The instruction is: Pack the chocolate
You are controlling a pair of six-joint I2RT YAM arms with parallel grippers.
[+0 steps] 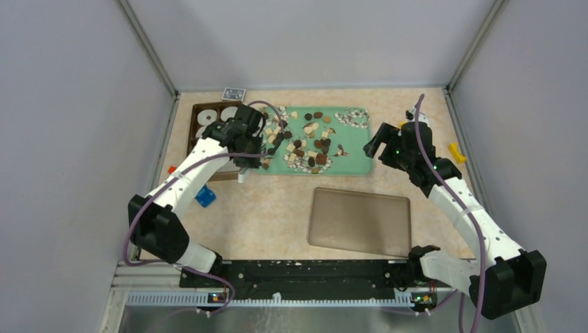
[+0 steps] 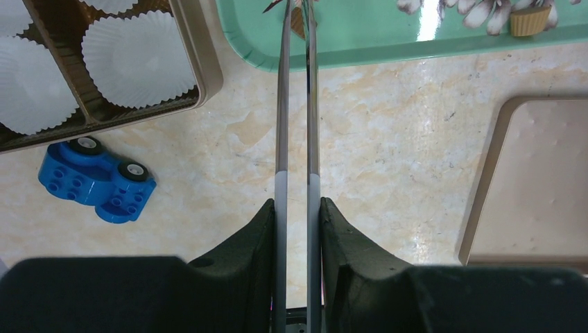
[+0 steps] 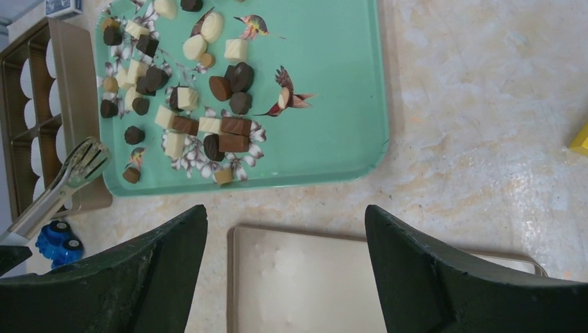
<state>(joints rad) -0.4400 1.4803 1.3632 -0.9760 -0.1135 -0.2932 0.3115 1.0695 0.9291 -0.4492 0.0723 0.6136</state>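
Note:
The chocolate [image 1: 305, 142] lies as many small brown, cream and speckled pieces on a green tray [image 1: 353, 149], also in the right wrist view [image 3: 222, 87]. My left gripper [image 2: 297, 205] is shut on metal tongs [image 2: 297, 104], whose nearly closed tips reach the tray's near left corner [image 2: 374, 28]. A small brownish bit shows between the tips; I cannot tell whether it is gripped. In the top view the left gripper [image 1: 244, 149] hangs between box and tray. My right gripper [image 3: 286, 222] is open and empty, right of the tray [image 1: 378, 146].
A brown box [image 1: 195, 111] with white paper cups [image 2: 139, 62] sits left of the tray. A tan flat lid [image 1: 359, 220] lies in front. A blue toy car [image 2: 97, 184], a yellow block [image 1: 455, 152] and a blue card pack [image 1: 234, 93] lie around.

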